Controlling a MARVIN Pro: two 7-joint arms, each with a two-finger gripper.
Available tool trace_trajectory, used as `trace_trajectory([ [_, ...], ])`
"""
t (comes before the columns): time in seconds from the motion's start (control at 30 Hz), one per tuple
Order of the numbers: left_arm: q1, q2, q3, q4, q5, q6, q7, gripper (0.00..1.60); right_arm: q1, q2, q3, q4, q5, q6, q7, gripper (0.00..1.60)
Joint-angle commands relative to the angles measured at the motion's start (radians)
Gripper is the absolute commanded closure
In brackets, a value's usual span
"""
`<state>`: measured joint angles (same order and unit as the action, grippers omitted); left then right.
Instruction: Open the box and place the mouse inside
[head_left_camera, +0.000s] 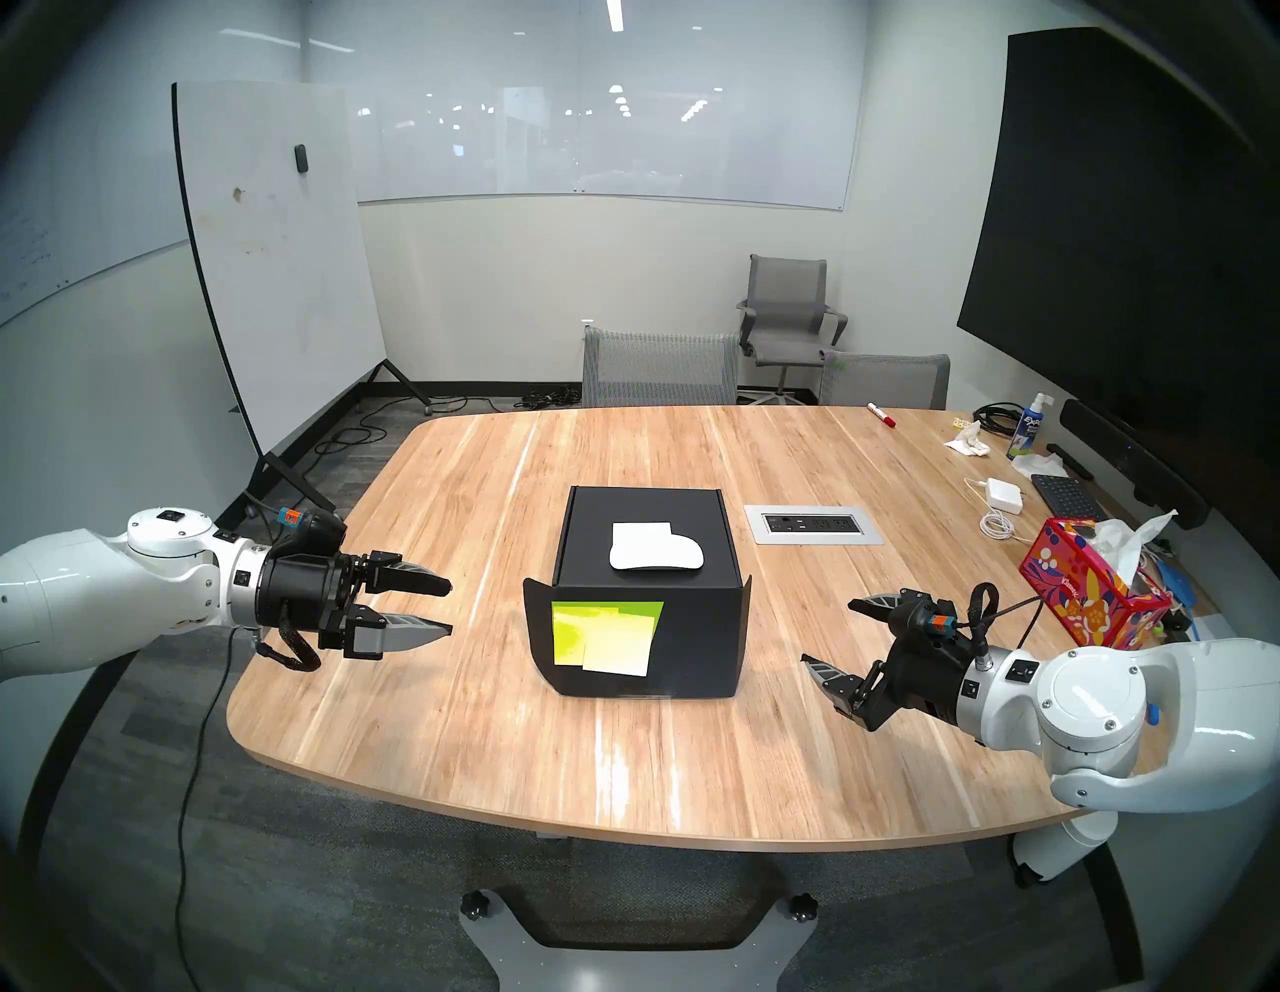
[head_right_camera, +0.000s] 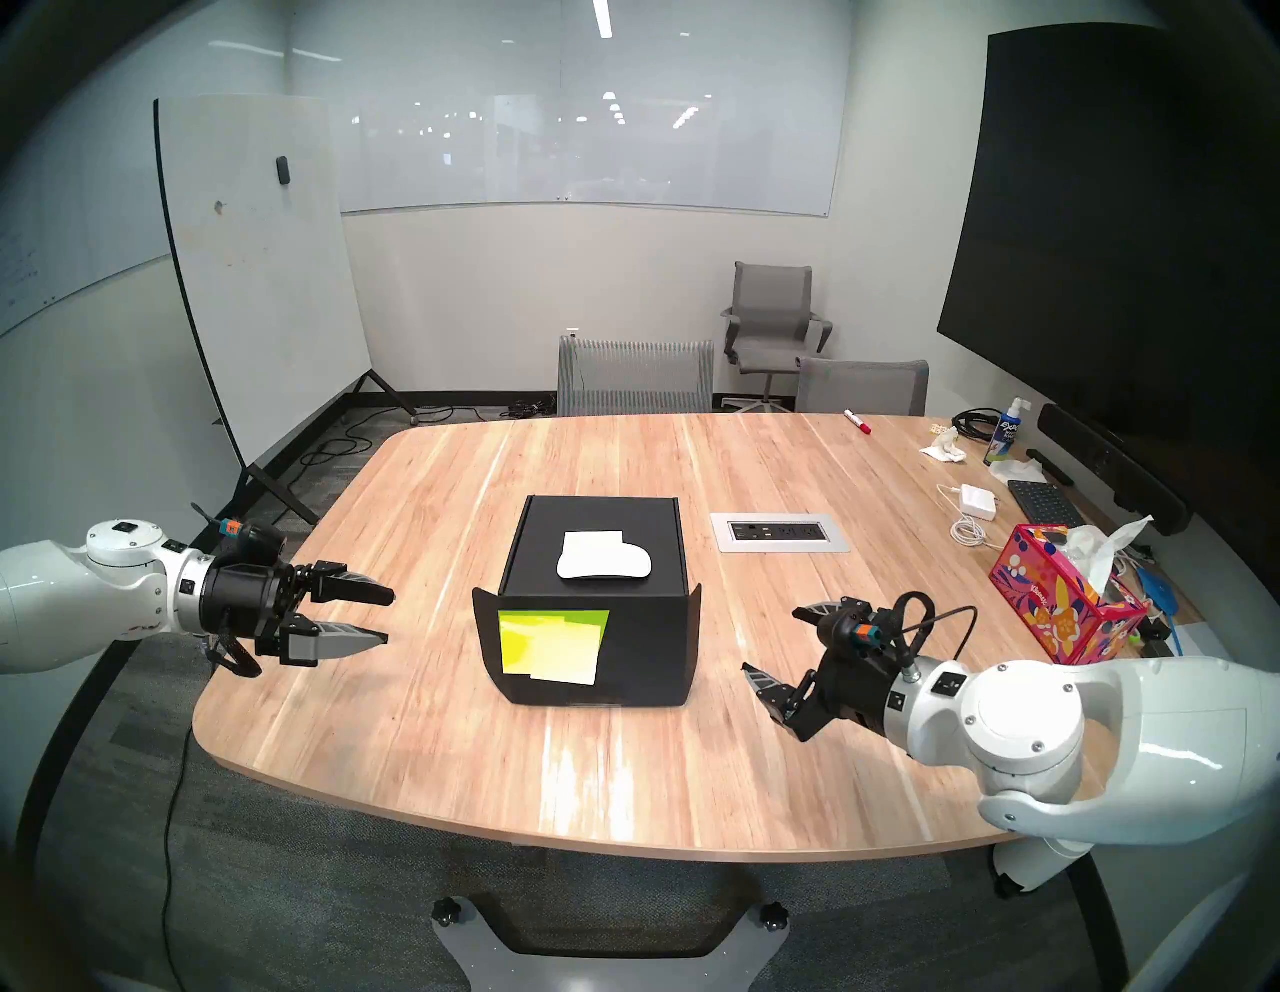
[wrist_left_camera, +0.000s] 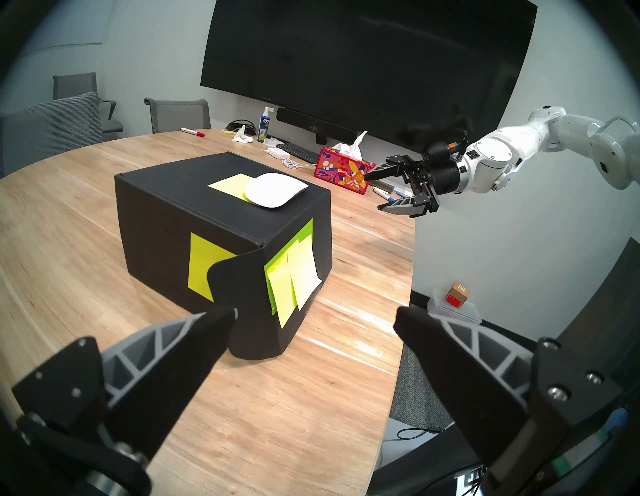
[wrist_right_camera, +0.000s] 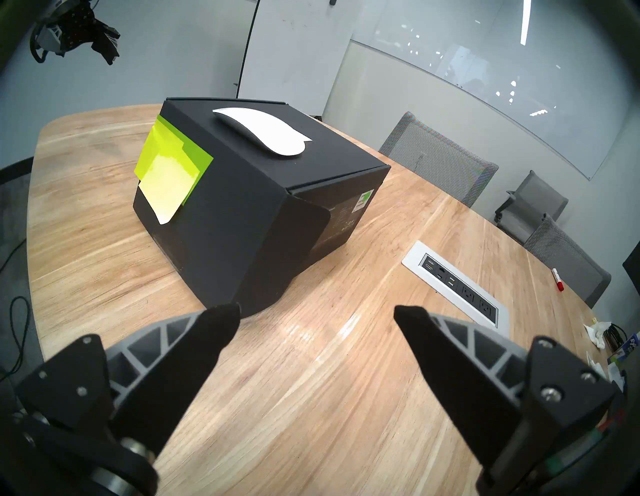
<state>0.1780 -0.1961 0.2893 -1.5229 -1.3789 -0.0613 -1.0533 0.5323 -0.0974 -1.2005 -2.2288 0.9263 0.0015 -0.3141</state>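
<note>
A closed matte black cardboard box (head_left_camera: 647, 596) stands mid-table; a glossy white oval mouse (head_left_camera: 656, 555) lies flat on its lid.

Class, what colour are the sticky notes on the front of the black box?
Yellow-green sticky notes, some paler yellow; clearest in the wrist views.

Both head views look down from above the near edge of the table (head_left_camera: 485, 762), facing across it to the far wall, one set slightly beside the other. The left wrist view sits low at the table's left, facing right across the box (wrist_left_camera: 221, 221). The right wrist view faces it from the right; all four share the box.
</note>
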Motion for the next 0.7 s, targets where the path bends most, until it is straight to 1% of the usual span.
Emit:
trace_trajectory([
  [0.0,-0.012,-0.001,-0.011,0.0,-0.002,0.0,0.001,0.0,0.006,-0.003,0.004,0.0,-0.001,-0.002,-0.002,0.0],
  [0.67,-0.012,-0.001,-0.01,0.0,-0.002,0.0,0.001,0.0,0.006,-0.003,0.004,0.0,-0.001,-0.002,-0.002,0.0],
])
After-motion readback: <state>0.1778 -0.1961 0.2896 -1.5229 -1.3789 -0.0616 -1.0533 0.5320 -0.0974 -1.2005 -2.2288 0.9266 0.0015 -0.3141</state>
